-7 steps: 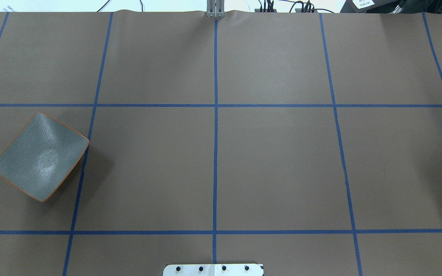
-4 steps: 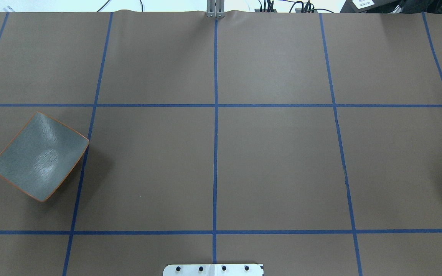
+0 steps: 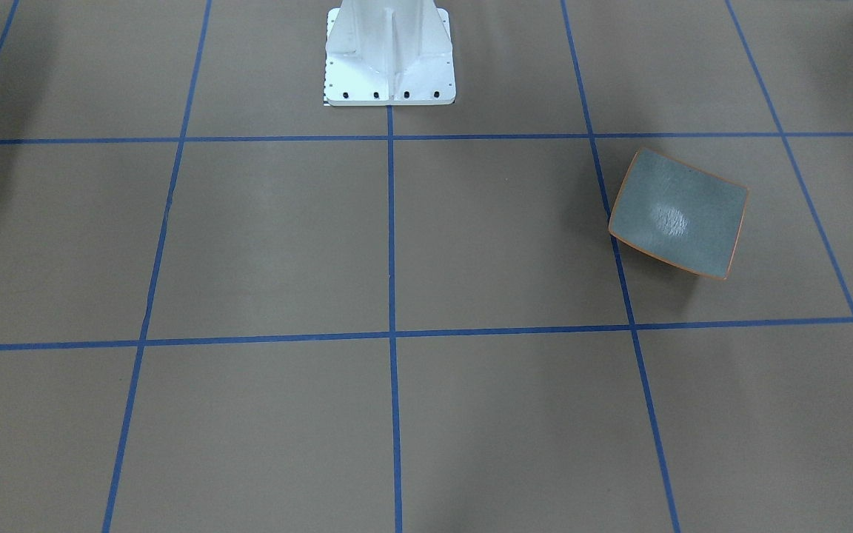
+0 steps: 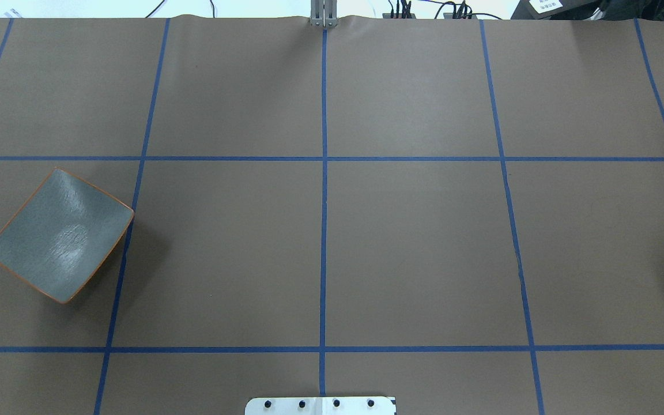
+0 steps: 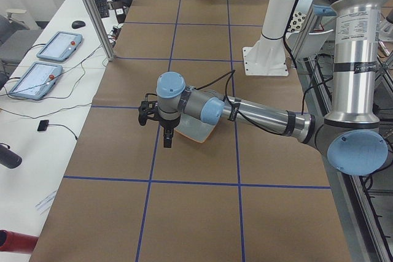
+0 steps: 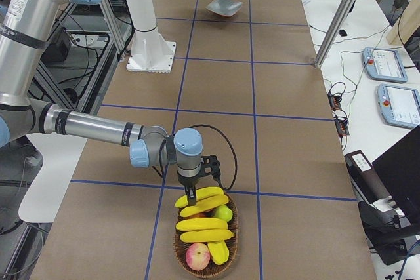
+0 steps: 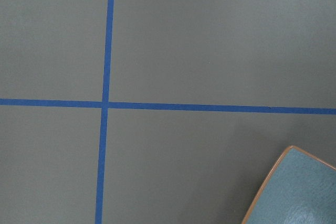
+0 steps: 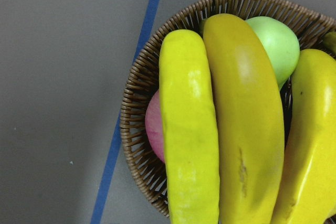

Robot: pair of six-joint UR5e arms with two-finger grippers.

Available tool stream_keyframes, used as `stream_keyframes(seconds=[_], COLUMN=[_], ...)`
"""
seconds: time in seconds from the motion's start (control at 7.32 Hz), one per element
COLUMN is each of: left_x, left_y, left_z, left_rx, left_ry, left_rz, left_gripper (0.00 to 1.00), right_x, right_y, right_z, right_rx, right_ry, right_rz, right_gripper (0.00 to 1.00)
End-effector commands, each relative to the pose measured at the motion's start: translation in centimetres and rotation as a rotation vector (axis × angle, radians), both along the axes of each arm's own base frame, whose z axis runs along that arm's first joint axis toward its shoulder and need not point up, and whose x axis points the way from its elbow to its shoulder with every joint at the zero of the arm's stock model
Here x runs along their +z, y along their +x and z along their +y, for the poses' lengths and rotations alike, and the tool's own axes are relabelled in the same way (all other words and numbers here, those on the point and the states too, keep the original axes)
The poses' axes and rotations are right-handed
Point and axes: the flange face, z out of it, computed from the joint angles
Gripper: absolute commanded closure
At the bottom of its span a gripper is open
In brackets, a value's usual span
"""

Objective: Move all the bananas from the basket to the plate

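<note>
Bananas (image 6: 202,225) lie in the basket (image 6: 179,246), well apart from the plate (image 4: 49,242).
Right gripper (image 6: 191,196) hangs at the top banana, left gripper (image 5: 166,134) beside the plate; their opening cannot be told.

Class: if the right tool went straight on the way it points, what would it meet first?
Most likely the top banana in the basket, directly under the right tool; the gap is hard to judge.

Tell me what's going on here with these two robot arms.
The right arm's tool hangs over the basket, which holds several bananas and an apple. None has reached the plate, which sits empty at the table's other end with the left arm's tool near it. Whether either tool is open I cannot tell.
</note>
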Motion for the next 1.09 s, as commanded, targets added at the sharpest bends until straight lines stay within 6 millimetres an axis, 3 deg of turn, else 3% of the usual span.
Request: stream_keyframes(seconds=[0.0,0.96], left_x=[0.0,0.4], left_y=[0.0,-0.1], left_z=[0.0,0.0], left_rx=[0.001,0.003], left_ry=[0.003,0.003], left_rz=[-0.003,-0.009], left_gripper=[0.0,0.0], right_x=[0.2,1.4], right_y=[-0.5,-1.2], right_z=[0.0,-0.8], right_rx=[-0.015,-0.04], right_ry=[-0.005,-0.011], right_rz=[-0.004,0.007], right_gripper=[0.24,0.33])
